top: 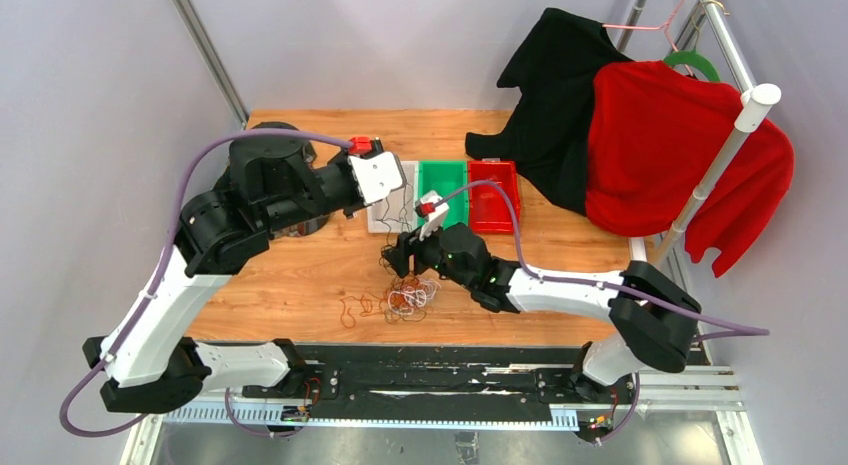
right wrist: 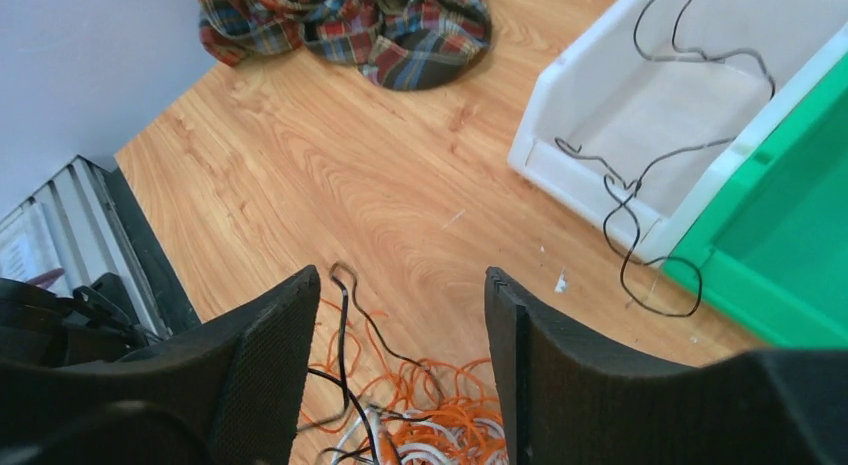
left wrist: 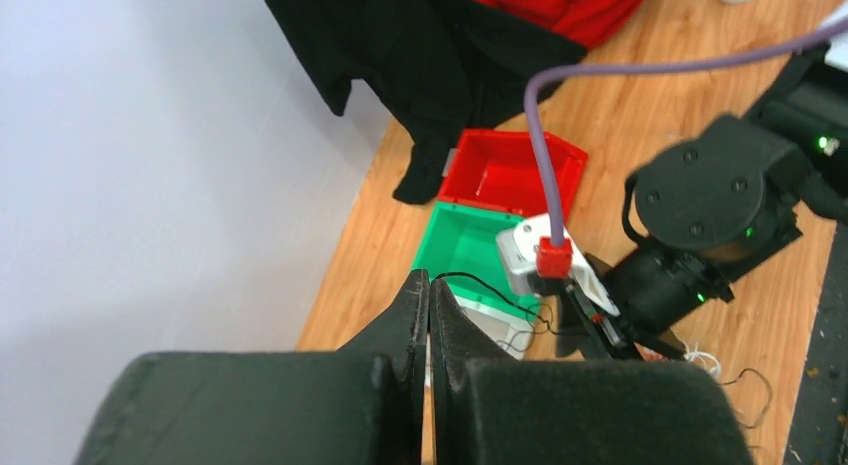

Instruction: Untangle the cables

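A tangle of orange, white and black cables (top: 410, 297) lies on the wooden table near its front edge. It also shows in the right wrist view (right wrist: 450, 425). My right gripper (top: 400, 257) is open and empty just above the tangle; a black cable loop (right wrist: 345, 305) rises between its fingers (right wrist: 400, 285). My left gripper (top: 400, 187) is above the white bin (top: 378, 220), shut (left wrist: 430, 280) on a thin black cable (left wrist: 490, 290). That cable lies in the white bin (right wrist: 560, 115) and drapes over its edge (right wrist: 640, 175).
A green bin (top: 445, 190) and a red bin (top: 495, 195) stand right of the white one. A plaid cloth (right wrist: 350, 25) lies on the table at the left. Black (top: 550, 85) and red (top: 660, 145) garments hang from a rack at the back right.
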Available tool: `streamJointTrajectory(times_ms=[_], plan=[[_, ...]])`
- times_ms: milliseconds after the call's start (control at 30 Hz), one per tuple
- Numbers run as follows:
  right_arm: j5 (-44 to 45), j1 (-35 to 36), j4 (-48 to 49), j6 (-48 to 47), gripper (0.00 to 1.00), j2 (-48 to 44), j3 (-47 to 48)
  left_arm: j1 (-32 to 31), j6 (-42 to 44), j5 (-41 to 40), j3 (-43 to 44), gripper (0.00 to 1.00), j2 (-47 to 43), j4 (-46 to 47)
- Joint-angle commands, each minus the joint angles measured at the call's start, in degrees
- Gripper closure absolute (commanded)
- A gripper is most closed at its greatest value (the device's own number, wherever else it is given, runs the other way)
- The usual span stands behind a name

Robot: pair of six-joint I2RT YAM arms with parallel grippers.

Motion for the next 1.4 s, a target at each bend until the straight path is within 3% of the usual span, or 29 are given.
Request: streamJointTrajectory(times_ms=[0,233,600,900,1167,1267,1367], plan=[[3.3,1.0,4.4,3.0,0.40,2.5,-3.8,-0.3,1.7,-1.7,4.3,1.00,0.2,5.1],[5.4,1.1,6.8,5.7,0.48,4.9,-10.8,-0.3,5.5,-6.3,10.1,0.99,0.7,10.9],[9.3,2.7,10.9,9.5,0.51,3.4,-22.5,-0.3,17.2,-11.9,19.5,0.99,3.4,19.0],[11.3,3.9,9.5,9.4,0.45,0.7,-25.0,-0.3,28.4,-19.6,30.2,0.99,10.6,33.8],[12.2,4.2,9.5,9.5,0.43,-1.1,-27.0,-0.3,38.1,-19.6,38.1,0.99,16.5,47.0],[12.5,4.3,9.4,9.6,0.45,-2.2,-27.6,-0.3,37.2,-18.4,39.5,0.99,16.7,42.6],[13.1,4.3,7.0,8.1,0.44,-6.0,-26.2,-0.3,33.4,-16.0,33.3,0.99,13.0,37.0]])
